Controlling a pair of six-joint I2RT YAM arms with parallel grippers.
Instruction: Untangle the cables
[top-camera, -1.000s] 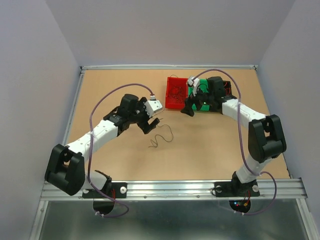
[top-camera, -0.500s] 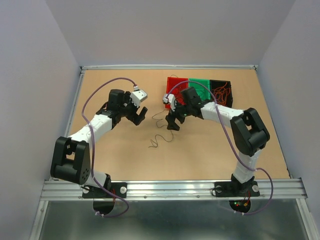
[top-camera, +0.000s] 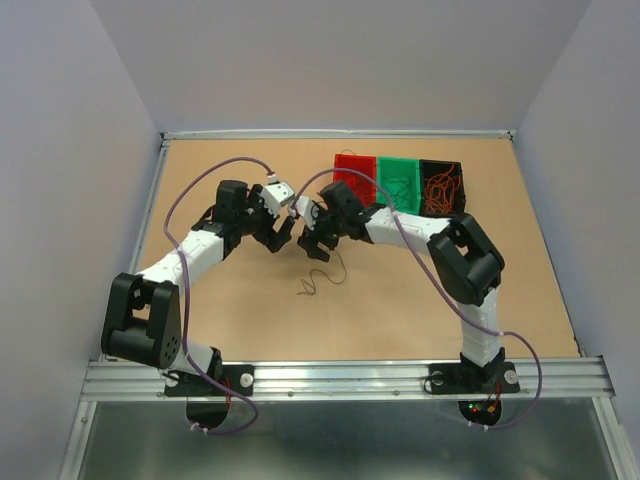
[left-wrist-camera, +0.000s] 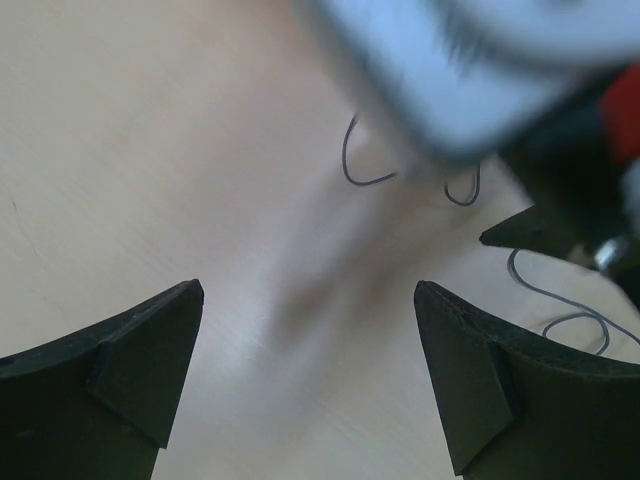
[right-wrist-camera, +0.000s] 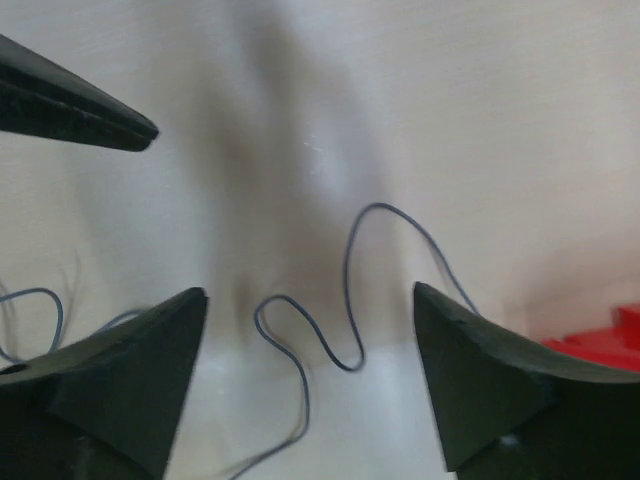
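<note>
the left pincer (top-camera: 283, 232) is held wide open, and nothing is gripped between its jaws. the right pincer (top-camera: 312, 243) is likewise spread wide, with nothing held. the two are set tip to tip, just apart, low over the table (top-camera: 220, 300). a thin dark cable (right-wrist-camera: 347, 280) is laid loose on the table, curled between the right pincer's jaws and beneath them, untouched, and trailed off to its near side. more cables (top-camera: 441, 188) are seen in the red bin (top-camera: 355, 158), green bin (top-camera: 400, 160) and black bin (top-camera: 441, 163), to the far right of the right pincer.
</note>
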